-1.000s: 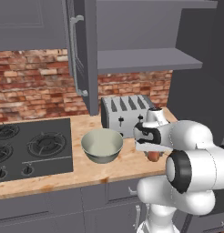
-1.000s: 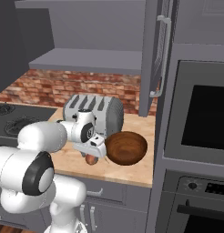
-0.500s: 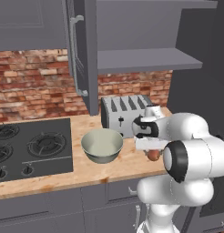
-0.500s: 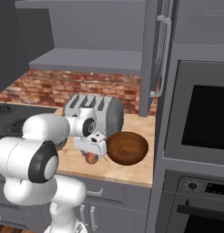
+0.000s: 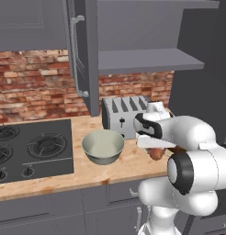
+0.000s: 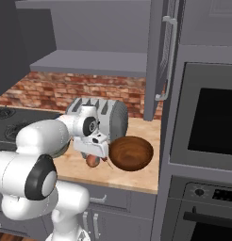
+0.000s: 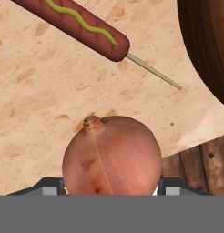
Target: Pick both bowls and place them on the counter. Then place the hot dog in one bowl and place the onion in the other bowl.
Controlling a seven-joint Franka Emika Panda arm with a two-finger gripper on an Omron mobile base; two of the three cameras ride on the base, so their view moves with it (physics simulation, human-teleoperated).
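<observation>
1. Onion (image 7: 111, 154), round with papery reddish skin, is held just above the wood-grain counter (image 7: 36, 100) between the gripper (image 7: 109, 186) tips, jaws closed around it, clamped.
2. Hot dog (image 7: 77, 25), mustard-striped on a thin stick, lies just beyond.
3. Since a second ago the arm has risen with the onion.
4. Left base view shows the grey-green bowl (image 5: 103, 147); right base view shows the glossy brown bowl (image 6: 131, 153) beside the toaster (image 6: 108, 115).

Glossy white robot arm (image 5: 193, 137) of fat rounded segments, pale grey disc-shaped joint cap ringed in black at 4 o'clock in the left base view, black band at the wrist, boxy white hand, small grey round fitting, white bulbous base column
</observation>
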